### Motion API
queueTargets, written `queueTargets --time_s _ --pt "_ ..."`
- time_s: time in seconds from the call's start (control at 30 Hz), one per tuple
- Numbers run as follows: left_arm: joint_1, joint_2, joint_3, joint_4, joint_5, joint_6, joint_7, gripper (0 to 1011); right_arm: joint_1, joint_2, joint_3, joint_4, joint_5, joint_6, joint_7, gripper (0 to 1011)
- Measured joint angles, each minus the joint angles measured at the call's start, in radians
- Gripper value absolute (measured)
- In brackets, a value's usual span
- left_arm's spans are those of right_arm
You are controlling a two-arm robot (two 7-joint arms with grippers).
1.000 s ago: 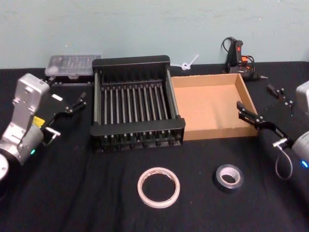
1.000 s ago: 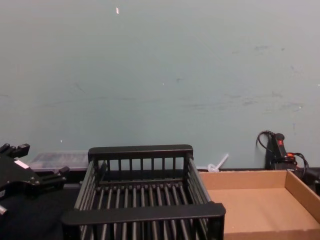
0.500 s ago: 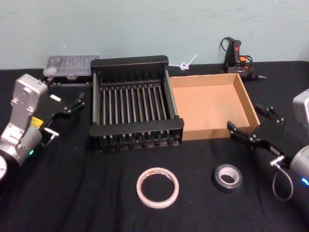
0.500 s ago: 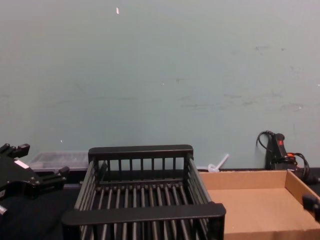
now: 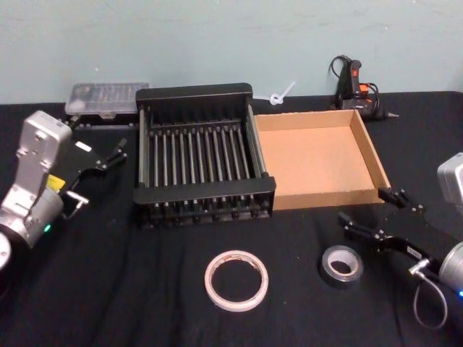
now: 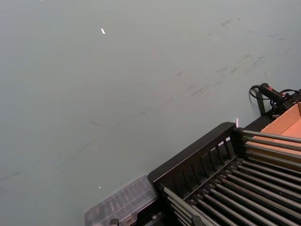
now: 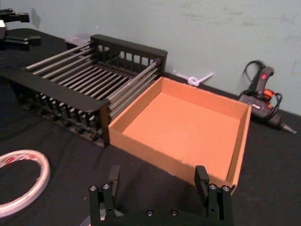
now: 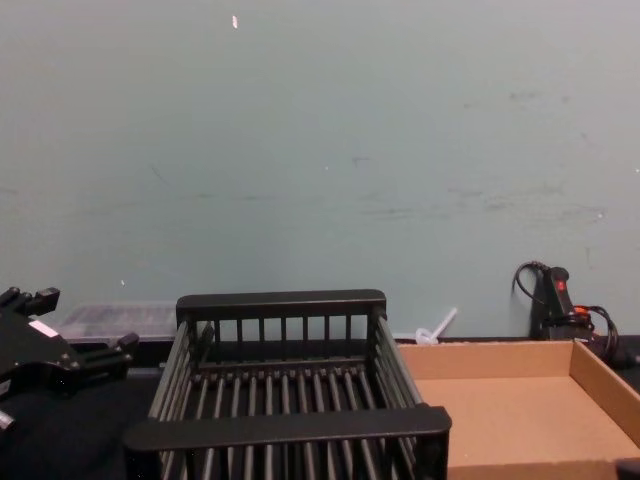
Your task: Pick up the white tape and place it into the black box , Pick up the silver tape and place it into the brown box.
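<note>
The white tape [image 5: 236, 280] lies flat on the black cloth near the front, and its edge shows in the right wrist view [image 7: 21, 188]. The silver tape [image 5: 341, 265] lies to its right. My right gripper [image 5: 362, 206] is open and hovers low just right of and behind the silver tape, its fingers [image 7: 113, 176] spread wide with nothing between them. The black box [image 5: 206, 189] stands behind the tapes, with the brown box [image 5: 311, 155] touching its right side. Both boxes hold nothing. My left gripper [image 5: 100, 135] stays open, left of the black box.
A clear plastic case [image 5: 105, 97] lies behind the black box's left corner. A glue gun [image 5: 354, 83] with its cord and a white zip tie [image 5: 282, 94] lie near the back wall. Black cloth covers the table.
My right gripper has come forward and down, from beside the brown box's right wall to just behind the silver tape. The left arm and both tapes have not moved.
</note>
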Motion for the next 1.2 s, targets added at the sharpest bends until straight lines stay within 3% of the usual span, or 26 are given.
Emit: queueTargets --time_s 0.57,1.2 --pt "0.000 0.000 0.000 0.000 0.000 0.000 0.000 1001 -0.025 -0.005 0.022 -0.025 0.028 0.153 0.060 1000" --pt "0.000 0.000 0.000 0.000 0.000 0.000 0.000 1001 -0.045 -0.003 0.042 -0.039 -0.019 0.238 0.092 1000"
